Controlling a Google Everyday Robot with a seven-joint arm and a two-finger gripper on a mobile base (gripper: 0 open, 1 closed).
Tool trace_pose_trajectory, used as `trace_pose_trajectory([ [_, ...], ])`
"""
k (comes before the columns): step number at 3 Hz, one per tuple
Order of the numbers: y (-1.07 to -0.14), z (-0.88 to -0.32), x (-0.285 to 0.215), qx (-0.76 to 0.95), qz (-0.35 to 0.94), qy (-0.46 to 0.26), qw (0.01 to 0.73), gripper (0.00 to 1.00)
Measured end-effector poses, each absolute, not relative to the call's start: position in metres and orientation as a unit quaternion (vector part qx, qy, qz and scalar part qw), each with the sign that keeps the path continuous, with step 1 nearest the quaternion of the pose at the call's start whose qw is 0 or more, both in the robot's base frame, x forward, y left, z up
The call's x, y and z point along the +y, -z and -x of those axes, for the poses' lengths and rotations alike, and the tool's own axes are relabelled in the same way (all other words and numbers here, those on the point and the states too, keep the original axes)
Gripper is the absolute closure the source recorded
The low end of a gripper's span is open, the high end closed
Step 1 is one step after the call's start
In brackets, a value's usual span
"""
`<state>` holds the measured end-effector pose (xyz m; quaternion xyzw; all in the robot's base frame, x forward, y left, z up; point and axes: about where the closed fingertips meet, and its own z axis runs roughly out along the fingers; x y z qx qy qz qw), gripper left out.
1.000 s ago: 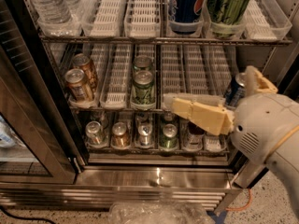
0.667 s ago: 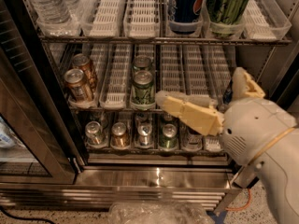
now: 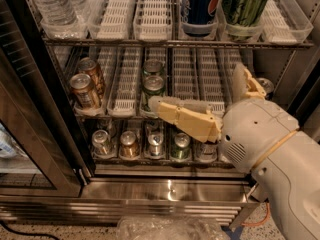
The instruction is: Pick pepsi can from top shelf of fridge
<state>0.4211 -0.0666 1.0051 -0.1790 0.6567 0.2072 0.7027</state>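
The pepsi can, dark blue with white lettering, stands in a clear bin on the top shelf of the fridge, right of centre; its top is cut off by the frame edge. My gripper is open and empty, well below the can, in front of the middle shelf. One cream finger reaches left toward the green cans there. The other finger points up at the right.
A green-patterned can stands right next to the pepsi can. Water bottles are at the top left. Bronze cans and green cans sit on the middle shelf, several small cans on the bottom. The dark-framed glass door stands open at left.
My arm and gripper have moved left across the front of the middle shelf. The lower finger now reaches the green cans. The cans have not moved.
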Motion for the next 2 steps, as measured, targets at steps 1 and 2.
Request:
trace_pose_trajectory([
  [1,-1.012,-0.427,-0.064,0.65,0.19,-0.191,0.711,0.0],
  [2,-1.032,-0.434,-0.08,0.636,0.167,-0.161,0.736,0.0],
])
